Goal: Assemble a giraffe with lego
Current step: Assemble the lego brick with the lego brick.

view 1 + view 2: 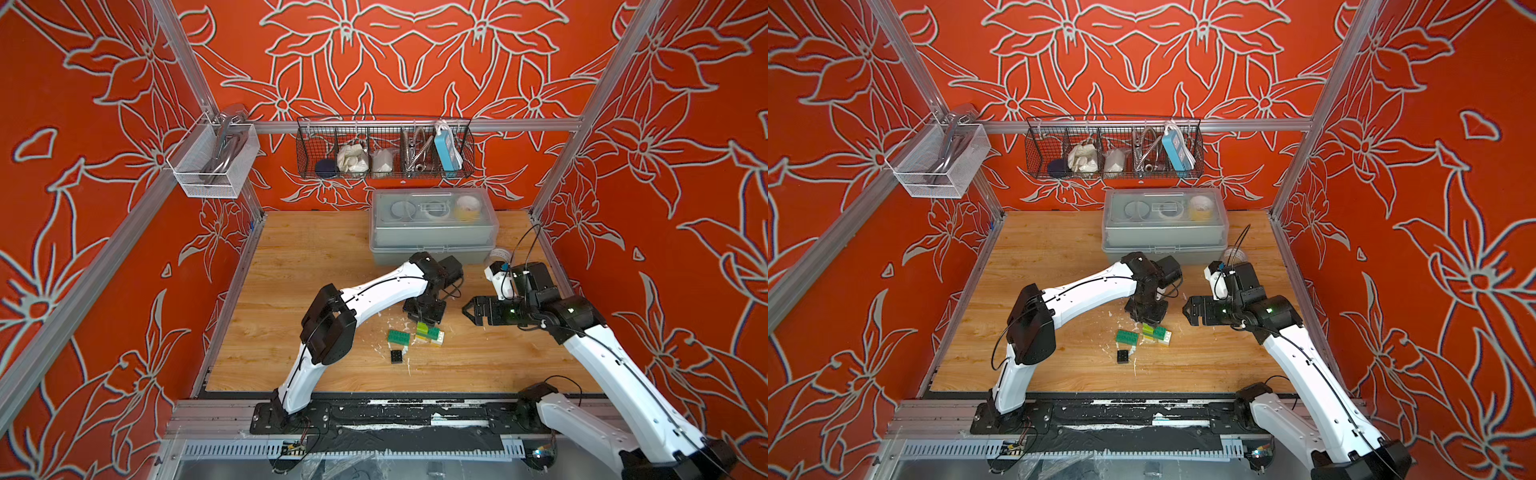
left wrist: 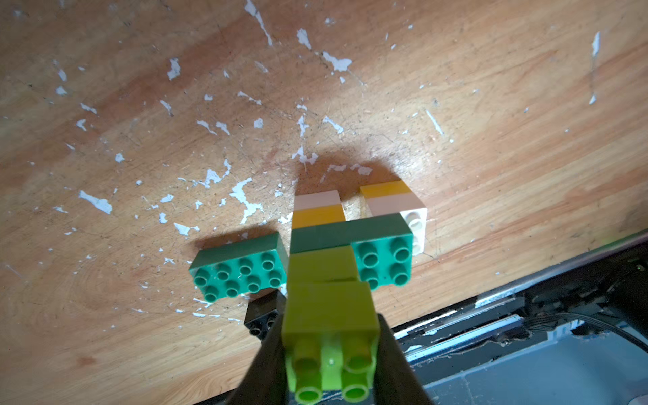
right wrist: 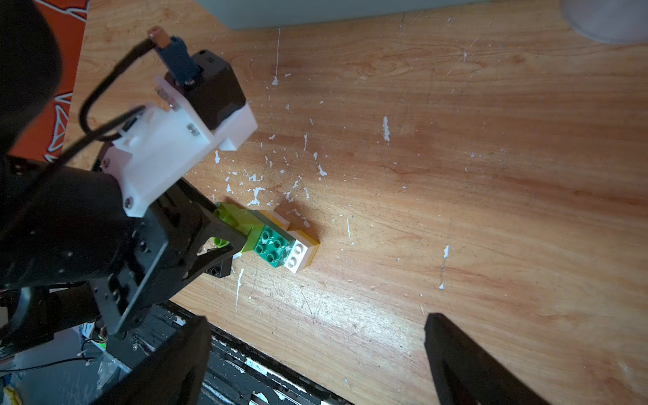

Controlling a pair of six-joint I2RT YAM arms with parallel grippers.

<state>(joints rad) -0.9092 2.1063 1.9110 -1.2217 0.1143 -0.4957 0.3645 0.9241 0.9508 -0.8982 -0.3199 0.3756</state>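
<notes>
Top views, my left gripper: centre of frame, clamped from above on the top lime brick of the half-built giraffe.
Top views, my right gripper: jaws apart, empty, just right of the giraffe.
Top views, next part: I judge it to be the loose dark green brick. It lies just left of the giraffe, long axis across the frame, and my left arm is nearer. The black brick sits lower left of it.
Left wrist, shapes: glossy studded plastic; lime neck on a dark green body, yellow-and-white legs, on a scuffed wooden table.
Right wrist: my own fingers stand wide at the frame's bottom; the giraffe is centre-left.

Left hand clamped (pointing down); right hand agape.
</notes>
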